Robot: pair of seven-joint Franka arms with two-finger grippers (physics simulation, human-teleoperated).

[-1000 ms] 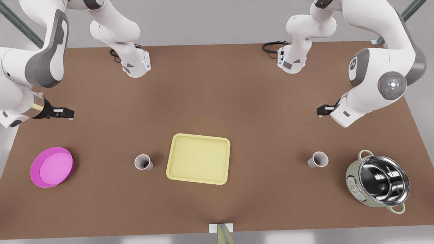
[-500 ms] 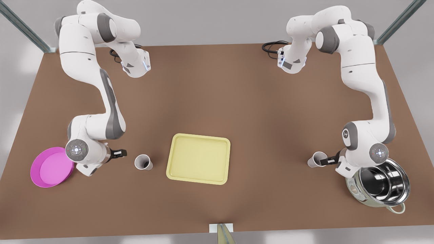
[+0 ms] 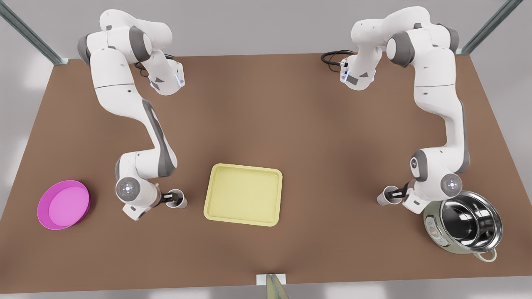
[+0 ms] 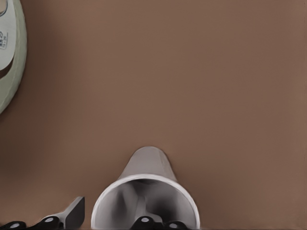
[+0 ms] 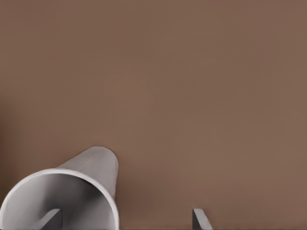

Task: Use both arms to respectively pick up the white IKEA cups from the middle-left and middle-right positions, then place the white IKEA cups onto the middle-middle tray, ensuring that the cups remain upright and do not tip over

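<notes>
Two white cups stand upright on the brown table on either side of the pale yellow tray. At the front view's right, my left gripper is open at the rim of one cup. In the left wrist view one finger is outside that cup and the other reaches inside. At the front view's left, my right gripper is open at the other cup. In the right wrist view that cup has one finger inside it and one finger outside.
A steel pot stands just behind the left arm's wrist at the front view's right; its pale green side shows in the left wrist view. A round magenta dish lies at the front view's far left.
Both arms came down from high over the table. In the last half second the right gripper slid across to its cup, and the left gripper edged further over its cup's rim.
</notes>
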